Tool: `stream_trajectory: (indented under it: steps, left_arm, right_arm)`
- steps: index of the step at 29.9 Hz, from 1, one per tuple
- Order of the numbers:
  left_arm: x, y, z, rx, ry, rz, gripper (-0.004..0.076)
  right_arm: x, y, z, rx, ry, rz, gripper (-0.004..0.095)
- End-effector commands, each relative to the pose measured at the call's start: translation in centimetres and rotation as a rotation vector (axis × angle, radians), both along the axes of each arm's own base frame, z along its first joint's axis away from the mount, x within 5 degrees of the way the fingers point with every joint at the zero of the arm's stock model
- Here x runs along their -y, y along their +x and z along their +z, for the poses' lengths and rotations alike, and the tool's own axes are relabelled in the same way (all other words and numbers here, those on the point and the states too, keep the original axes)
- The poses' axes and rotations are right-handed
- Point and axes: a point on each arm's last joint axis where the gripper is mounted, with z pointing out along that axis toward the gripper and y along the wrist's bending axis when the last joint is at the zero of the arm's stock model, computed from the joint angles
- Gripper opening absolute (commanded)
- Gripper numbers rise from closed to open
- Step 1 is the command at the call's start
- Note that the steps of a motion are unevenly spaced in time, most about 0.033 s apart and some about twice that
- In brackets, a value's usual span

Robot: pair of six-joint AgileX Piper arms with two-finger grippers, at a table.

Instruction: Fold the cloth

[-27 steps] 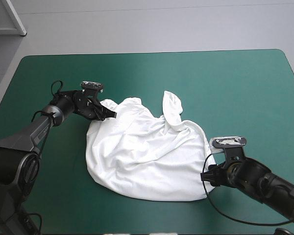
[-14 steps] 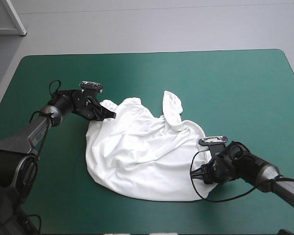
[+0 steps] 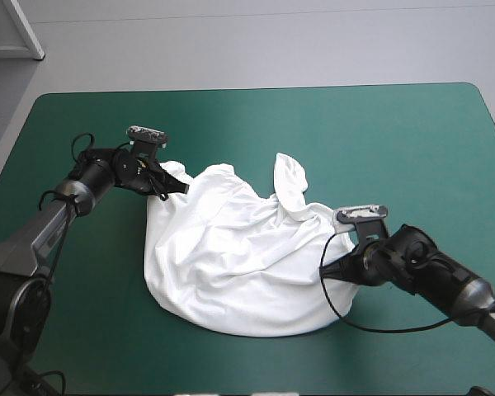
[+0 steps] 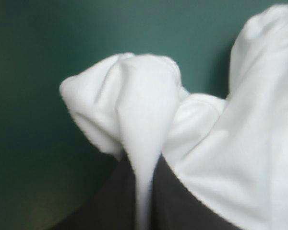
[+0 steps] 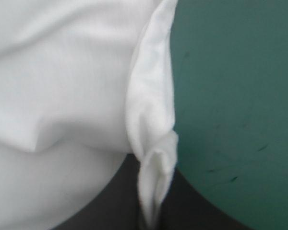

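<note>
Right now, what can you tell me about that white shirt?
The T-shirt is white, soft and thin-looking. It lies as a rumpled, creased heap near the middle of the teal-green table. A loose flap curls up at its far side. The left gripper pinches a fold at its far left corner, and the right gripper pinches a fold on its right edge. Both are shut on it.

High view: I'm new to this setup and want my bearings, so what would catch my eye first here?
The white T-shirt lies as a crumpled heap near the middle of the teal-green table. The left gripper is shut on a fold at its far left corner, and the right gripper is shut on a fold at its right edge, nearer the robot.
</note>
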Motion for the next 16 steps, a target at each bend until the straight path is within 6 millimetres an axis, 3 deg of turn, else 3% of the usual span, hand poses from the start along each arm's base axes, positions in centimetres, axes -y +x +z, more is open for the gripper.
stream_trajectory:
  steps: [1, 5, 10, 14, 16]
  left_arm:
    - [-0.3, -2.2, 7.9, 0.265, -0.052, 0.010, -0.0010]
    - [-1.0, -6.2, 14.8, 0.430, -0.105, 0.021, -0.0010]
    - [-2.7, -13.3, 23.5, 0.681, -0.120, 0.031, -0.0010]
    - [-4.7, -19.1, 28.7, 0.883, -0.083, 0.100, -0.0010]
    - [-5.6, -21.5, 30.3, 0.943, -0.044, 0.134, -0.0010]
  right_arm:
    - [1.2, -0.5, 7.6, 0.222, 0.047, -0.004, -0.0010]
    - [3.1, -2.0, 15.1, 0.388, 0.061, -0.022, -0.0010]
    - [6.1, -5.3, 23.2, 0.570, 0.100, -0.056, -0.0013]
    - [8.7, -8.1, 28.1, 0.736, 0.116, -0.081, -0.0012]
    - [9.8, -9.1, 29.7, 0.812, 0.108, -0.096, -0.0012]
